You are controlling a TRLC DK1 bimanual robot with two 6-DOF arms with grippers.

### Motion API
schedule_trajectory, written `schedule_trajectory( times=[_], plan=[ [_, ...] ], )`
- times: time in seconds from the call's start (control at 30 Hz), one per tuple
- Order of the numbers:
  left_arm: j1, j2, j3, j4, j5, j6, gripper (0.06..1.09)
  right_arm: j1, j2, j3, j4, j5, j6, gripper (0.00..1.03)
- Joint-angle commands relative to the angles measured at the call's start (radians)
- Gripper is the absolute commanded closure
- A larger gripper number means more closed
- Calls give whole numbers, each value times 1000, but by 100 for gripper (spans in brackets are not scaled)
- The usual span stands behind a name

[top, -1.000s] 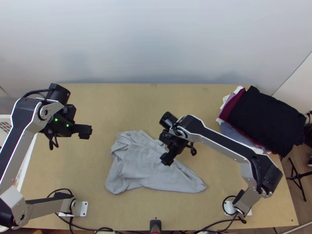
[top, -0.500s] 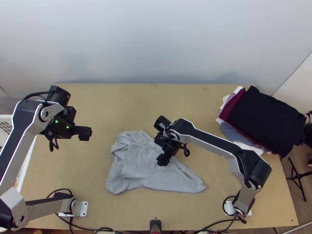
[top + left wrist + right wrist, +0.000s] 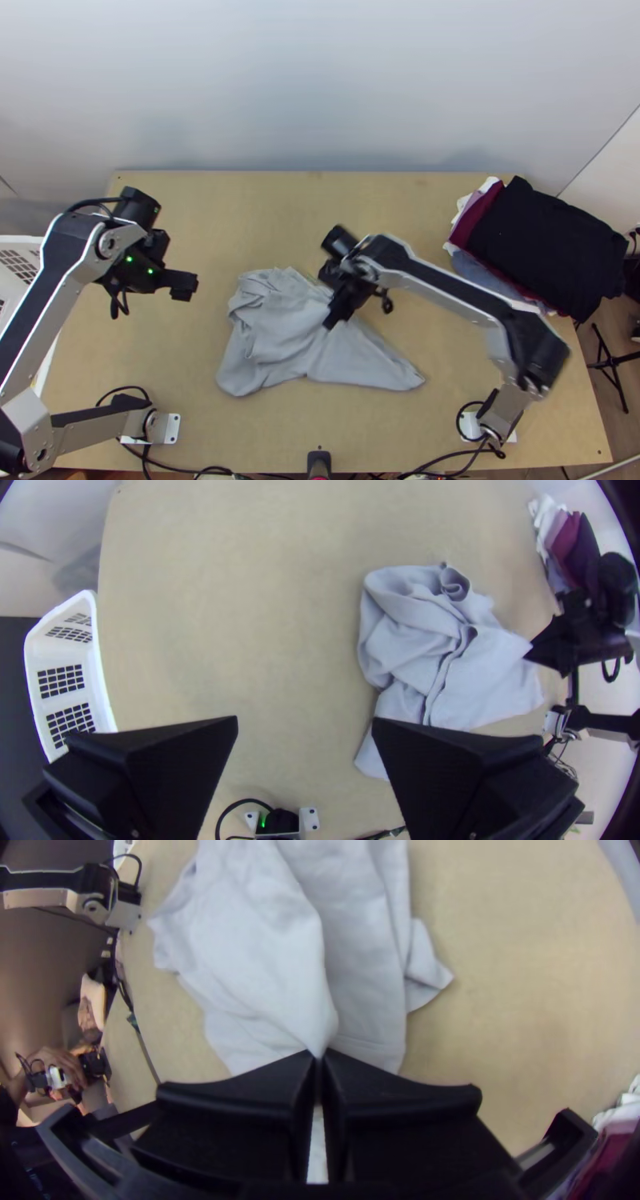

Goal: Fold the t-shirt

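Here's the grey t-shirt (image 3: 276, 332), bunched and rumpled on the middle of the table (image 3: 264, 216), a little toward the near side, one end tapering off to the right! And the right gripper (image 3: 338, 314) is right on it, at the shirt's far-right side: in the right wrist view its fingers (image 3: 267, 1073) are pressed together on a raised fold, and the cloth peaks up to meet them. Over on the left, above the table and well apart from the shirt, hangs the left gripper (image 3: 184, 286), holding nothing, its fingers (image 3: 193, 747) spread wide in the left wrist view. Far right, there's a stack of clothes (image 3: 552, 240), black on top with dark red beneath, and a white basket (image 3: 93, 673) sits at the table's left edge.
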Motion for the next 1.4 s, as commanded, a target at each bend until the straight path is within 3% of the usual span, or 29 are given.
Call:
schedule_trajectory(
  times=[0.0,0.23,0.47,0.63,0.77,1.27,1.37],
  plan=[
    [-125,0,-54,3,0,2,11,-145,-189,65,-25,2,11,100],
    [-345,50,-86,46,0,-16,10,-505,-335,180,-88,3,-14,100],
    [-553,193,8,111,0,-71,10,-798,-428,88,-95,6,-15,100],
    [-714,325,60,177,-158,-87,10,-959,-463,20,-74,17,-17,100],
    [-799,426,98,218,-212,-87,10,-1029,-483,-40,55,51,-21,100],
    [-854,641,259,238,-272,-142,11,-998,-471,-99,66,51,-20,100],
    [-852,678,252,250,-296,-143,15,-995,-474,-99,66,51,-20,100]
  ],
)
